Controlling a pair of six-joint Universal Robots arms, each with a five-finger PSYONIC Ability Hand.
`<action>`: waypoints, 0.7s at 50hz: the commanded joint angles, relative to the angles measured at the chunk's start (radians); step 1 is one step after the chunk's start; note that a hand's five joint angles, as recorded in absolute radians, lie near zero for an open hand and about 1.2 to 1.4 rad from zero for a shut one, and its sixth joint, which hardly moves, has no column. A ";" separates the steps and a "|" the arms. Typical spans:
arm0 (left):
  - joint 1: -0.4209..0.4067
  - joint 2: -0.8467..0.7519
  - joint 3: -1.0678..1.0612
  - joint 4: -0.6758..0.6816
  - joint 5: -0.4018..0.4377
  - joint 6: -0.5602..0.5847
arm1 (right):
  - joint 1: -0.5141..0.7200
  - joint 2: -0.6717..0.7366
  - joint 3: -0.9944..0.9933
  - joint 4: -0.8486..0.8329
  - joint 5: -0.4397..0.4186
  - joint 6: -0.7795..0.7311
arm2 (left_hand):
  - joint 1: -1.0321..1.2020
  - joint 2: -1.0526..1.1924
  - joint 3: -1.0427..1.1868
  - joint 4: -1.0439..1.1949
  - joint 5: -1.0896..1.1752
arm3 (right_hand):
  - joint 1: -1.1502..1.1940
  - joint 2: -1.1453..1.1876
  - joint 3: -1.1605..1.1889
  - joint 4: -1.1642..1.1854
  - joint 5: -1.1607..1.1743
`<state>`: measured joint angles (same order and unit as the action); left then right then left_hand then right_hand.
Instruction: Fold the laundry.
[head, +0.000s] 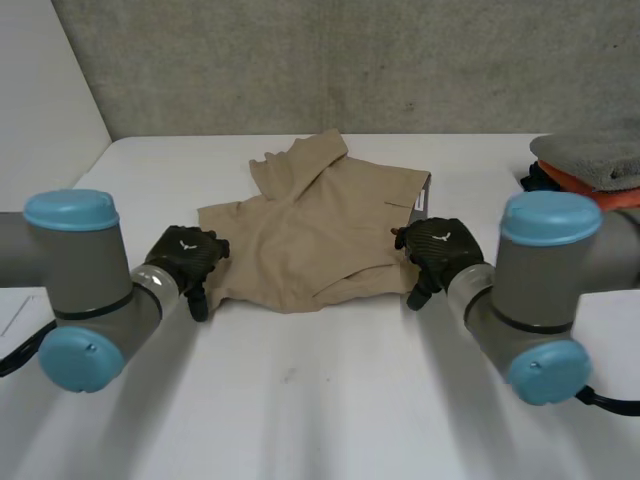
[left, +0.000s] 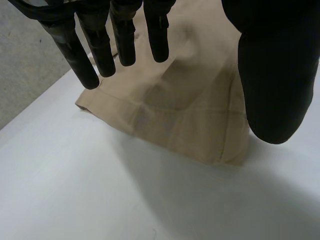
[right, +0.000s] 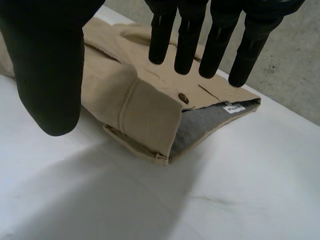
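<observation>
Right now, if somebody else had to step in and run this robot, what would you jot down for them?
Left hand: open, fingers straight, holding nothing, at the left edge of the tan garment.
Right hand: open, holding nothing, at its right end, by the buttoned waistband.
The tan garment lies on the table, bunched in uneven layers.
Grey and orange cloths are piled at the far right.
Done: apparently a rough first fold.
Left: probably flatten it and fold it tidy.
</observation>
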<state>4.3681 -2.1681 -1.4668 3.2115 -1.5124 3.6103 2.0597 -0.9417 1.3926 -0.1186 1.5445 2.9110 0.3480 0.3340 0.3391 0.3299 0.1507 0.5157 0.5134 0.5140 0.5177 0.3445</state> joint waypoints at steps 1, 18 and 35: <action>-0.015 -0.067 0.077 0.004 -0.008 0.002 | 0.030 0.083 -0.061 -0.064 0.068 -0.056 | 0.258 0.272 0.267 0.276 0.281 | 0.641 0.644 0.643 0.639 0.638; -0.032 0.244 -0.038 -0.263 0.028 0.160 | -0.050 -0.256 0.117 0.187 -0.049 -0.472 | 1.048 1.062 1.057 1.066 1.071 | 0.881 0.883 0.882 0.879 0.877; -0.145 0.393 -0.101 -0.582 0.087 0.341 | -0.147 -0.395 0.261 0.501 -0.159 -0.757 | 0.135 0.149 0.144 0.153 0.158 | 0.881 0.883 0.882 0.879 0.877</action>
<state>4.2401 -1.7307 -1.6364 2.5648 -1.4225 3.9489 1.9238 -1.3592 1.6490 0.4639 1.3636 2.1098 1.1212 1.1360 1.1405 1.1469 0.9421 1.0853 1.1739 1.1758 1.1922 0.9918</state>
